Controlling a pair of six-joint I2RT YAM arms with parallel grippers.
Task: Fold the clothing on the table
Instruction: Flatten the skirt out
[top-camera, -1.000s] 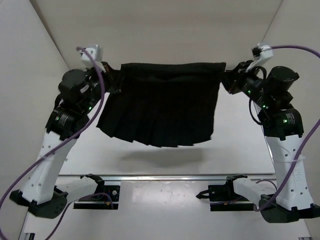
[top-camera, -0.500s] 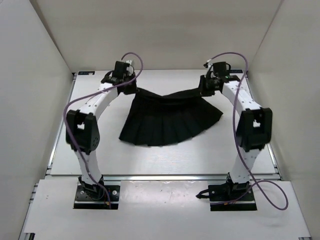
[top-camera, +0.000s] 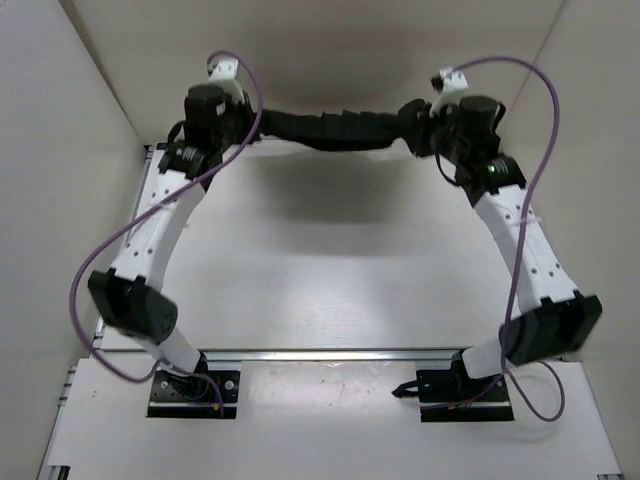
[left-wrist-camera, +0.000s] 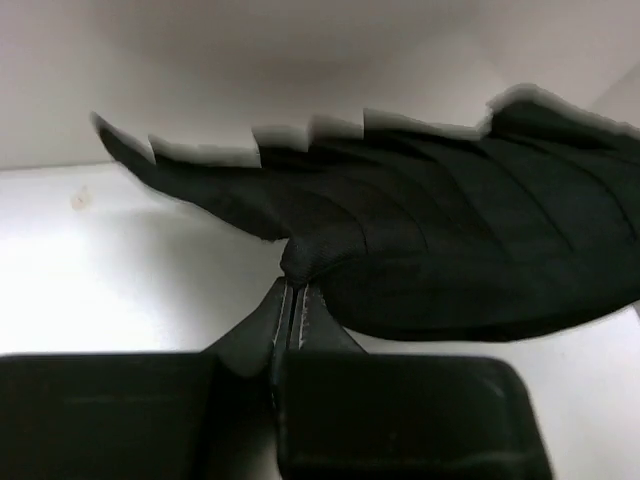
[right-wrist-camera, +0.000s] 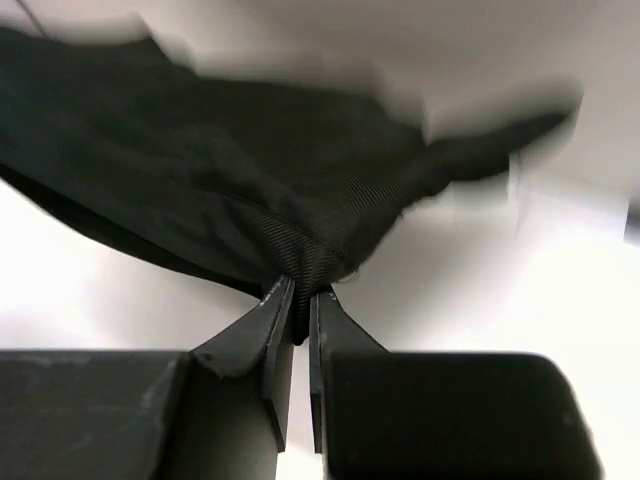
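Note:
The clothing (top-camera: 340, 130) is a black pleated garment, stretched as a bunched band between my two grippers above the far end of the table (top-camera: 330, 270). My left gripper (top-camera: 258, 122) is shut on its left end, and my right gripper (top-camera: 416, 126) is shut on its right end. In the left wrist view the fingertips (left-wrist-camera: 292, 285) pinch a fold, and the clothing (left-wrist-camera: 450, 250) fans out to the right. From the right wrist, the gripper (right-wrist-camera: 300, 292) is seen clamping a ribbed edge of the clothing (right-wrist-camera: 200, 190), which spreads to the left.
White walls close in the table on the left (top-camera: 60, 200), right (top-camera: 590, 180) and back. A silver rail (top-camera: 330, 353) runs along the near edge by the arm bases. The garment's shadow (top-camera: 330, 195) falls on the far tabletop.
The garment has left the table, where it lay fanned out, and now hangs as a narrow band in the air. Both arms have risen and reached further back, still gripping it.

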